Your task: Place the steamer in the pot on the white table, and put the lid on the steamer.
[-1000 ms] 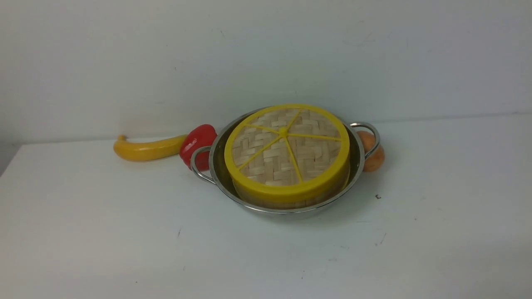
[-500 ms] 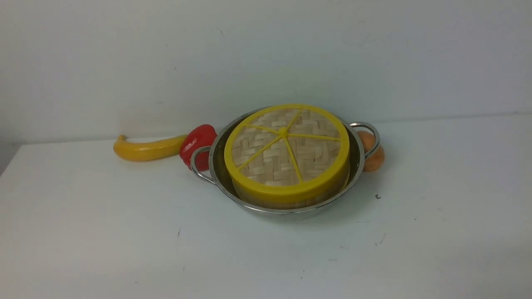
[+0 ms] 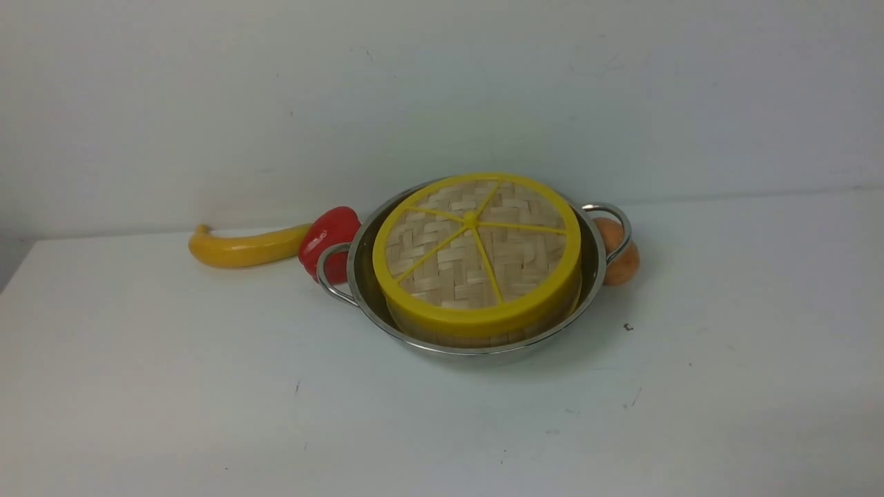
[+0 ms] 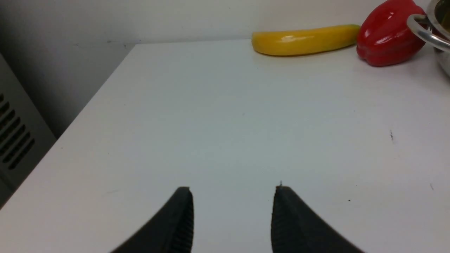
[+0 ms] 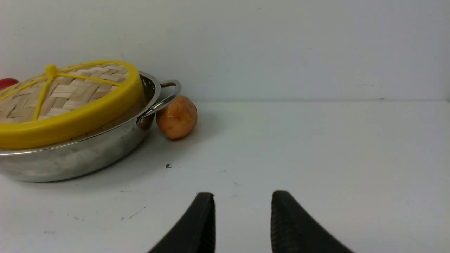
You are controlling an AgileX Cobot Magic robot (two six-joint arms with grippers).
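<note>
steel pot [image 3: 476,345] mid-table [image 3: 207,414], white room all round

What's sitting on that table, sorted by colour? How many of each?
Yellow: 2, the banana and the yellow-rimmed lid
Red: 1, the bell pepper
Orange-brown: 1, the potato
Silver: 1, the pot
Total: 5

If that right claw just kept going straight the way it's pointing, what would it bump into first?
Probably nothing on the table. The right gripper, open and empty, points over bare white table toward the back wall. The orange-brown ball and the pot sit off to one side, though depth is hard to judge.
</note>
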